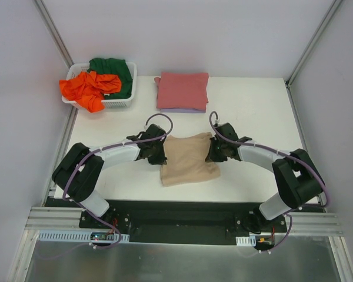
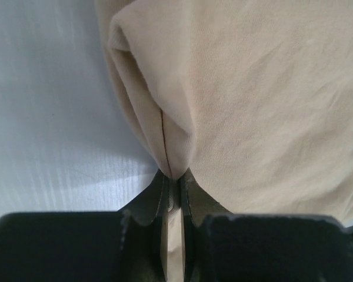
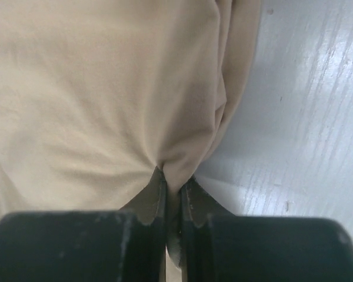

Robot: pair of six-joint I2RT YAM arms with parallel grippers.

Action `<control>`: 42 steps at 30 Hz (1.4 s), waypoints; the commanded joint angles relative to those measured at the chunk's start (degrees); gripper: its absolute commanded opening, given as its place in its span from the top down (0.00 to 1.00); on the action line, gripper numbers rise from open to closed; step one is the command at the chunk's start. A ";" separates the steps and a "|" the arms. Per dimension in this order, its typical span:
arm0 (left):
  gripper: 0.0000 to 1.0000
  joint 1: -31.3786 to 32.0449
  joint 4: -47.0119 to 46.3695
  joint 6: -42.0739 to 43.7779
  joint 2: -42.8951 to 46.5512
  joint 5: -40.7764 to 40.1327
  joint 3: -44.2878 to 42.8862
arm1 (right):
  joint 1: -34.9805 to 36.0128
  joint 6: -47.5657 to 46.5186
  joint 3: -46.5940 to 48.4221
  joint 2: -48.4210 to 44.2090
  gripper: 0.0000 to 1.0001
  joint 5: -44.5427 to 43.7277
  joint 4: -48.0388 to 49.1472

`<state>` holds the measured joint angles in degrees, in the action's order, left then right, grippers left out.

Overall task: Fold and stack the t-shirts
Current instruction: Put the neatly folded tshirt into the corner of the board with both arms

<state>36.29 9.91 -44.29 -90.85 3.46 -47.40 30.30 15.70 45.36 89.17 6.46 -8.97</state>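
Note:
A tan-beige t-shirt (image 1: 188, 158) lies partly folded in the middle of the table, between the two arms. My left gripper (image 1: 159, 154) is shut on its left edge; the left wrist view shows the tan-beige t-shirt (image 2: 259, 94) pinched between the left gripper (image 2: 175, 179) jaws. My right gripper (image 1: 213, 151) is shut on its right edge, with the tan-beige t-shirt (image 3: 100, 82) bunched into the right gripper (image 3: 173, 182). A folded pinkish-red t-shirt (image 1: 183, 90) rests on a pale lavender t-shirt (image 1: 182, 110) at the back. An orange t-shirt (image 1: 85, 88) and a dark green t-shirt (image 1: 116, 71) sit crumpled in the basket.
The white slotted basket (image 1: 122, 104) stands at the back left corner of the white table (image 1: 253, 111). Metal frame posts and grey walls close in both sides. The arm bases sit on a black plate at the near edge.

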 commanded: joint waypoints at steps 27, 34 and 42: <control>1.00 -9.57 10.48 28.37 -7.48 -11.99 -49.70 | -3.05 -15.26 48.22 7.68 1.00 -12.26 -13.26; 1.00 -14.67 10.74 31.90 -20.84 -8.65 -65.52 | -7.45 -15.26 63.33 20.41 0.99 -8.57 -13.35; 1.00 -17.48 11.53 33.57 -33.50 -7.33 -78.71 | -10.18 -15.79 80.48 37.03 1.00 -2.15 -13.53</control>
<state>20.23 21.85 -13.45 -121.56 -4.08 -119.31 21.52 1.02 117.99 121.10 1.21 -22.22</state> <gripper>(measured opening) 0.035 0.063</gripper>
